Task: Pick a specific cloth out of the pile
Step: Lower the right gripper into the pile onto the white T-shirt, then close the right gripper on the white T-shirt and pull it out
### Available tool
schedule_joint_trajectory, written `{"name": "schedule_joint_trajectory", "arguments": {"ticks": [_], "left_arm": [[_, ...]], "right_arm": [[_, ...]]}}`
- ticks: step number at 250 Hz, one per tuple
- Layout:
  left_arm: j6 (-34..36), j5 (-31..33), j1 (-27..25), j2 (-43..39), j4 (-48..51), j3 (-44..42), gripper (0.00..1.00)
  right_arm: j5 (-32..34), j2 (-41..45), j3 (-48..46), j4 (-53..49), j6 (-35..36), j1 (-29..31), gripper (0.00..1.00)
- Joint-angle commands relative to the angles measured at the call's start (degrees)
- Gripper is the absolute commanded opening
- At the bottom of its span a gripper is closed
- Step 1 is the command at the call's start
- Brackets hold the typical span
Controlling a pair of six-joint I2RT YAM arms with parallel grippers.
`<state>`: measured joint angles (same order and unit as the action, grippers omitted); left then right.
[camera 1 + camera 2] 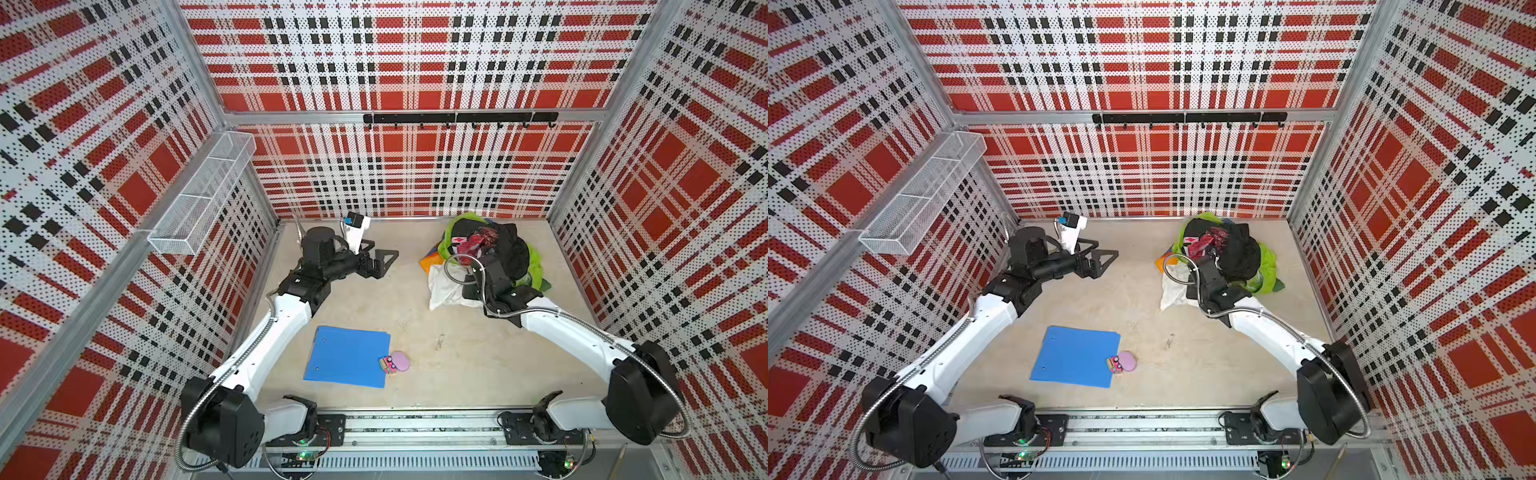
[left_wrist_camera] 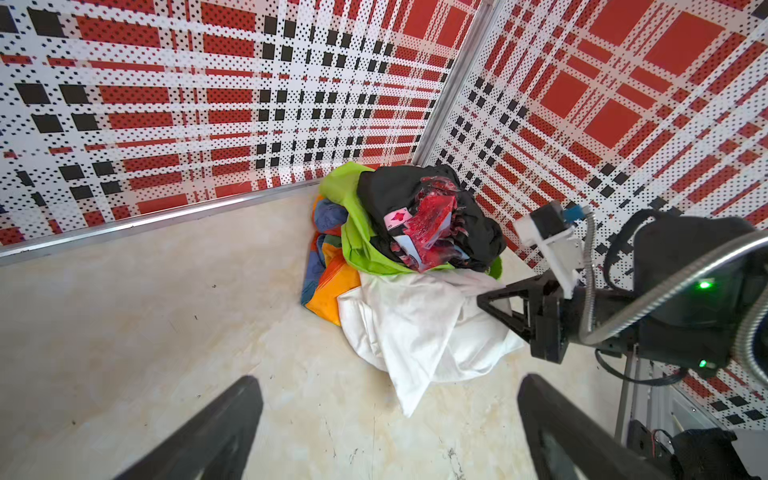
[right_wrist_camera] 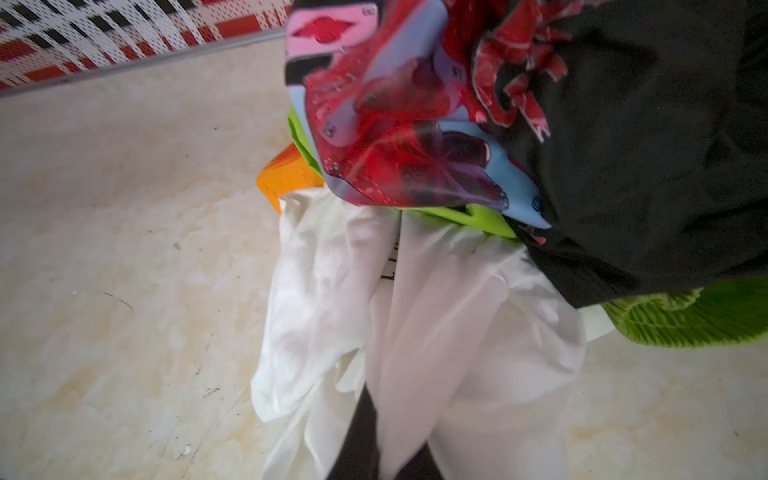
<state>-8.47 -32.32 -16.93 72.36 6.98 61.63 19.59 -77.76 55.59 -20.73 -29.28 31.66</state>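
Pinching cloth [image 3: 457, 332], right gripper [image 3: 374, 432]: wrist views show grip, top views don't.

No text reads clearly; dark lettering on the cloth [image 3: 324, 291] hides in folds.

The cloth [image 1: 444, 291], a crumpled white T-shirt with a trace of dark lettering in one fold, spills from the near foot of the pile [image 1: 505, 245] onto the bench [image 1: 415, 324]. The pile sits heaped in the far right corner, black, red-pink patterned, lime green, blue and orange, and overlaps the cloth's upper part.
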Motion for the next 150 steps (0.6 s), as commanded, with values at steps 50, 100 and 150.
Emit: {"name": "schedule_joint_trajectory", "arguments": {"ticks": [50,100,150], "left_arm": [[0.69,-0.39,-0.30,-1.74,-0.79,-0.20,0.99],[0.57,-0.20,-0.30,-2.27,-0.95,-0.36,0.99],[0.41,-0.27,-0.30,-2.24,-1.06,-0.31,0.99]], "right_arm": [[-3.11,6.46,6.73,3.65,4.74,0.58,0.01],[-4.37,7.62,10.48,3.34,6.24,0.49,0.02],[-5.49,8.05,11.61,4.96,7.80,0.57,0.02]]}}
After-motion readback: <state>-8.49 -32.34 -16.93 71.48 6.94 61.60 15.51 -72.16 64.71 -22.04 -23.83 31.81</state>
